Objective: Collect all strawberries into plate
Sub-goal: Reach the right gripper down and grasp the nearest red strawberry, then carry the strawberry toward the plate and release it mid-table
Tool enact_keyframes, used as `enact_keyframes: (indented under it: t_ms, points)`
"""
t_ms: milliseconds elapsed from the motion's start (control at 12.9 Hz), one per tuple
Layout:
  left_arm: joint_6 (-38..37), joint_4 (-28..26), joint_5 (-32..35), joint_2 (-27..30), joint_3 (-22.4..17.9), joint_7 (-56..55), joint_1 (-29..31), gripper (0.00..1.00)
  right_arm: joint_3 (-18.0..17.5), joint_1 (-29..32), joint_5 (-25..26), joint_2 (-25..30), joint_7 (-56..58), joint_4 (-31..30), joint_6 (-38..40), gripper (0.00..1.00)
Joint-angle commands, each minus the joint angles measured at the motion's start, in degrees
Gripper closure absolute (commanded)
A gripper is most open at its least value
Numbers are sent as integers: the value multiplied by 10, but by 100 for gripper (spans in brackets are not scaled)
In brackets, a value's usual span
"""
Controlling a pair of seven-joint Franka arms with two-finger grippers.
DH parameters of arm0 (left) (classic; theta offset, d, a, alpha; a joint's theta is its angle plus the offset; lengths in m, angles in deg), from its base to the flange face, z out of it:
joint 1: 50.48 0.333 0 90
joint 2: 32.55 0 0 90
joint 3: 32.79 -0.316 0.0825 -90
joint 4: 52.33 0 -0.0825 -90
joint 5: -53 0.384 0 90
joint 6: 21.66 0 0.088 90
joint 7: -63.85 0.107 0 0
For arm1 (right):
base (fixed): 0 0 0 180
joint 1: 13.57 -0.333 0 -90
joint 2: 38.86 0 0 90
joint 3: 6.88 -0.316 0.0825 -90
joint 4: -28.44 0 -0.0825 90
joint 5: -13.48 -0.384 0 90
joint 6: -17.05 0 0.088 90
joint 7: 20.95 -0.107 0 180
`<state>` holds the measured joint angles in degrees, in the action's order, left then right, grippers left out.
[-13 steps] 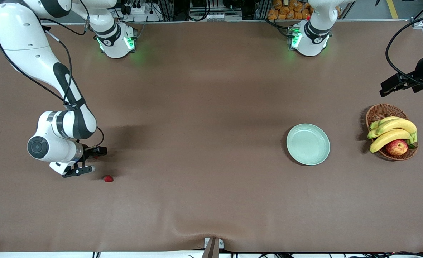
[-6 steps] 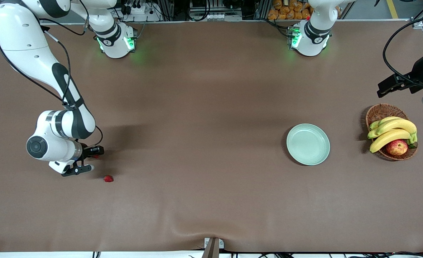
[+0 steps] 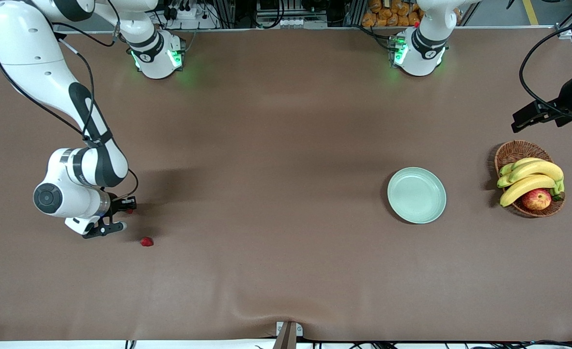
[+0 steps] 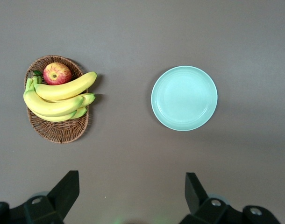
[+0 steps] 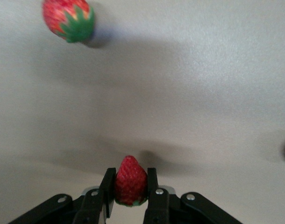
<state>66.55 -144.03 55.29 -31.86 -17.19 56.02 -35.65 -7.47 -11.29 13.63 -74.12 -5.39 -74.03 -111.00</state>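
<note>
My right gripper [image 3: 126, 210] is low over the table at the right arm's end, shut on a small red strawberry [image 3: 130, 211]. In the right wrist view this berry [image 5: 130, 179] sits tip-out between the two black fingers [image 5: 106, 184] of the right gripper [image 5: 130, 178]. A second strawberry [image 3: 146, 241] with a green cap [image 5: 67, 16] lies on the table beside it, nearer the front camera. The mint-green plate [image 3: 416, 195] [image 4: 184, 98] lies bare toward the left arm's end. My left gripper [image 4: 131, 183] [image 3: 533, 114] hangs open and holds nothing, high near the basket.
A wicker basket [image 3: 514, 150] [image 4: 58, 133] with bananas [image 3: 530, 177] and a red-yellow apple [image 3: 536, 198] stands beside the plate at the left arm's end. Brown tabletop stretches between the strawberries and the plate.
The right gripper's fingers have closed from wide open onto the strawberry, and the hand has shifted slightly. The left arm has barely moved.
</note>
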Motion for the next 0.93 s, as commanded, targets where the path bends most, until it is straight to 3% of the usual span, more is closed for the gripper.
enact_keyframes:
  t_ms: [0,852]
  points:
    - [6,-3,2,2,3,5,5,0,-20,-1,1,42,7,-8,23,100]
    - [24,-16,2,-4,0,5,12,0,-137,-15,-1,148,-5,39,64,100]
